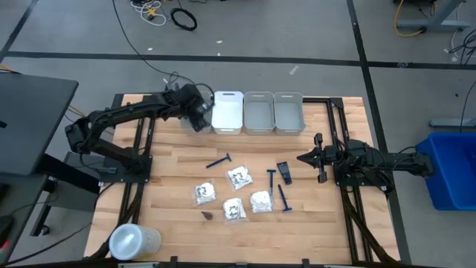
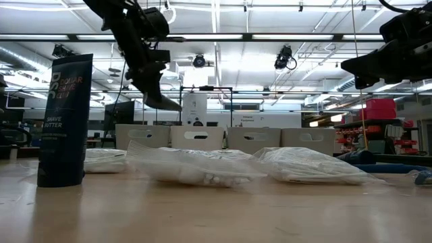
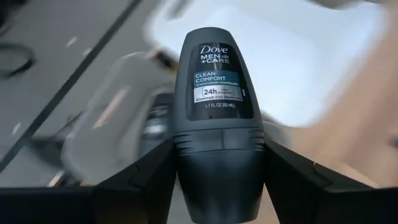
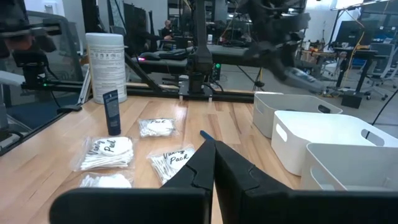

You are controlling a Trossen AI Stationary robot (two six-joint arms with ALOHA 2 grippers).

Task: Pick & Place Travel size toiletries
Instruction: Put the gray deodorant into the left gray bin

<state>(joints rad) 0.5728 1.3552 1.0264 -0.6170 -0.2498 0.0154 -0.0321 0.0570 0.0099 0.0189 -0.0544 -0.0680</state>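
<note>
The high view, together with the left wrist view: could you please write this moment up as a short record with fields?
left gripper: jaws shut on the dark oval Dove roll-on deodorant, beside the white plastic bin
right gripper: jaws shut, empty, waiting at the table's right
still on wooden table: white crinkly packets, thin blue razors

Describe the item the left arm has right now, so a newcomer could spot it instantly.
Start at the row of four bins at the table's far edge. The left gripper hovers by the white bin, shut on a dark roll-on deodorant. Unlike the white packets and blue razors lying mid-table, it's a rounded black Dove Men+Care bottle, held aloft.
</note>
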